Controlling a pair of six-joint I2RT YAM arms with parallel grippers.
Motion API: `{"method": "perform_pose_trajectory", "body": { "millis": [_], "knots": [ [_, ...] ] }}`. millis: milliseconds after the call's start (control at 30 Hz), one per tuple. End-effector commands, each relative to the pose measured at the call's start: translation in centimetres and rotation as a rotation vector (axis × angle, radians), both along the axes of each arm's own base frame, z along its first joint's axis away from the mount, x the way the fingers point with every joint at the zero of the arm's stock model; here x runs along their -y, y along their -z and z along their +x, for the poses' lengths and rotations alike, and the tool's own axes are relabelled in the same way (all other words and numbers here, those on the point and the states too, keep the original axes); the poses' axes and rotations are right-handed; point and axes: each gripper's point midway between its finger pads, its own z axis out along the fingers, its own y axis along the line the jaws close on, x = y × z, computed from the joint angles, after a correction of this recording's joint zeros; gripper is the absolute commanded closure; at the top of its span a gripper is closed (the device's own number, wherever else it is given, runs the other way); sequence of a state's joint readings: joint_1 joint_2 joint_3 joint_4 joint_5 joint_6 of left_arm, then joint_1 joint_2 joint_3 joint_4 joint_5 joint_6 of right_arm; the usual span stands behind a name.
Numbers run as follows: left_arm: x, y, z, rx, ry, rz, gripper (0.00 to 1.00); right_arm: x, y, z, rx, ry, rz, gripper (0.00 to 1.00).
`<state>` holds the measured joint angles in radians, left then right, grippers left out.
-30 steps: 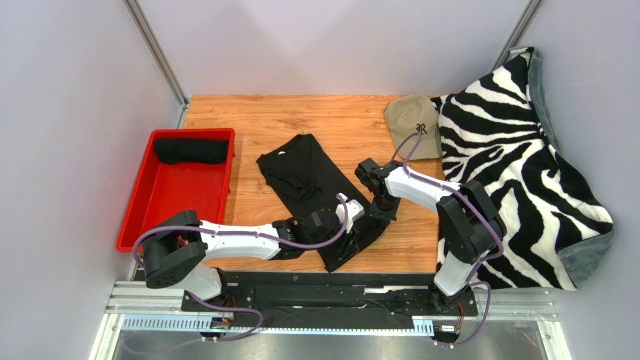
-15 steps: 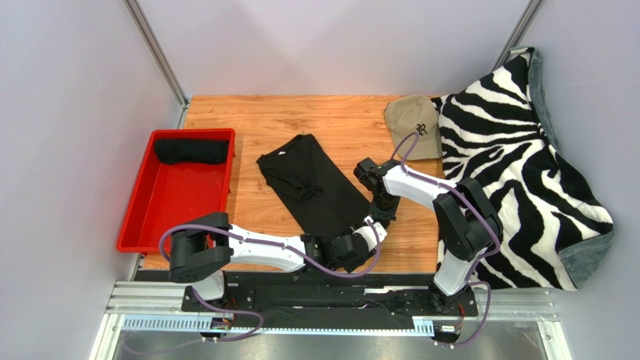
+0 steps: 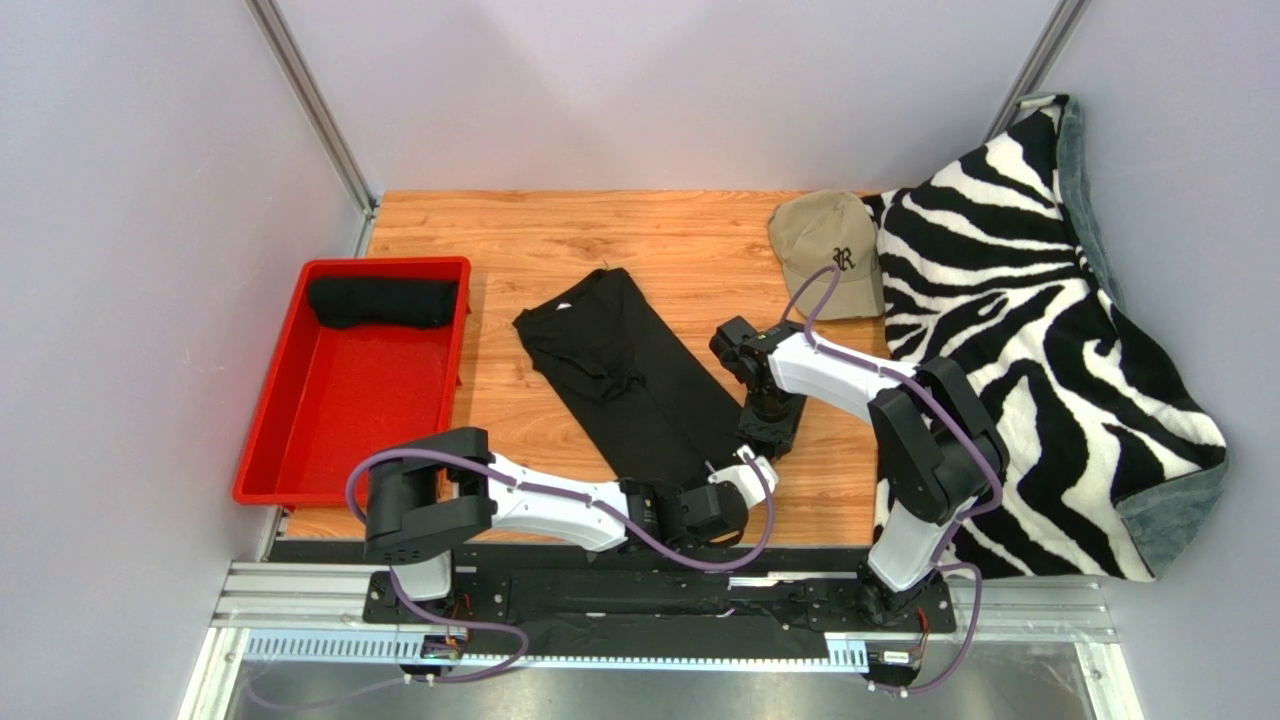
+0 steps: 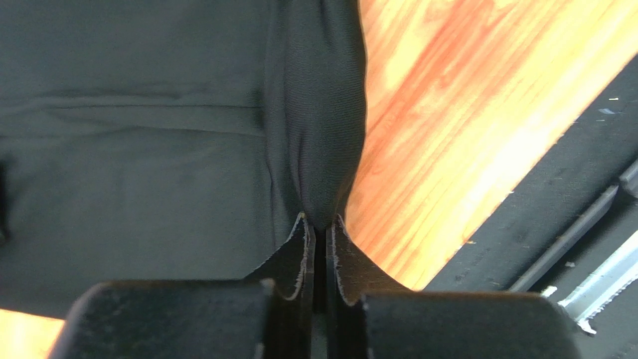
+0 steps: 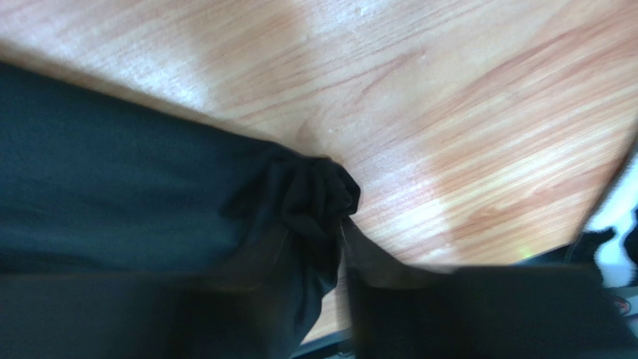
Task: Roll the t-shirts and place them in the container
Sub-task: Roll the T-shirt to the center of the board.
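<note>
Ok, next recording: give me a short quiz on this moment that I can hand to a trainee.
1. True or false: the left tool is shut on a fold of the flat black t-shirt.
2. Pick one: what lies in the red tray? A) a rolled black t-shirt; B) a folded towel; C) a pair of socks.
3. Short answer: what headwear lies near the far right corner of the table?

Key: 1 true. 2 A, at the tray's far end. 3 the tan cap.
</note>
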<state>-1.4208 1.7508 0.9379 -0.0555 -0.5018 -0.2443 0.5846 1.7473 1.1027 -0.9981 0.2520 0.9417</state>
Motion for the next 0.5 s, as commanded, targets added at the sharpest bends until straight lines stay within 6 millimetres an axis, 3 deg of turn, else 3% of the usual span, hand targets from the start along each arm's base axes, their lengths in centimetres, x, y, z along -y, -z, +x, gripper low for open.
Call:
{"method": "perform_pose_trajectory", "body": {
  "millis": [0, 33, 67, 100, 267, 300, 333, 467],
  "knots": [
    [1.2, -0.7, -0.1, -0.079, 0.003, -0.121, 0.99, -0.7, -0.6, 0.7, 0.092, -0.009, 0.088, 0.42],
    [1.0, -0.5, 0.1, -0.098, -0.002, -0.143, 1.00, -0.6, -0.8, 0.6, 0.113, -0.009, 0.098, 0.34],
    [1.3, -0.4, -0.5, -0.155, 0.024, -0.172, 1.00, -0.9, -2.3, 1.2, 0.177, -0.010, 0.134, 0.22],
    [1.5, -0.7, -0.6, -0.186, 0.031, -0.199, 1.00, -1.0, -3.1, 1.9, 0.228, -0.009, 0.150, 0.18],
    [1.2, -0.8, -0.8, -0.371, 0.031, -0.335, 1.00, 0.0, -7.4, 3.3, 0.423, 0.011, 0.171, 0.15],
    [1.1, -1.0, -0.9, -0.407, 0.013, -0.365, 1.00, -0.1, -9.0, 3.8, 0.498, 0.019, 0.207, 0.15],
    [0.7, -0.8, -0.2, -0.428, -0.007, -0.391, 1.00, 0.0, -9.4, 3.7, 0.528, 0.023, 0.221, 0.15],
    [0.7, -0.7, -1.2, -0.631, 0.015, -0.472, 1.00, 0.5, -10.6, 3.1, 0.644, 0.064, 0.306, 0.15]
  ]
}}
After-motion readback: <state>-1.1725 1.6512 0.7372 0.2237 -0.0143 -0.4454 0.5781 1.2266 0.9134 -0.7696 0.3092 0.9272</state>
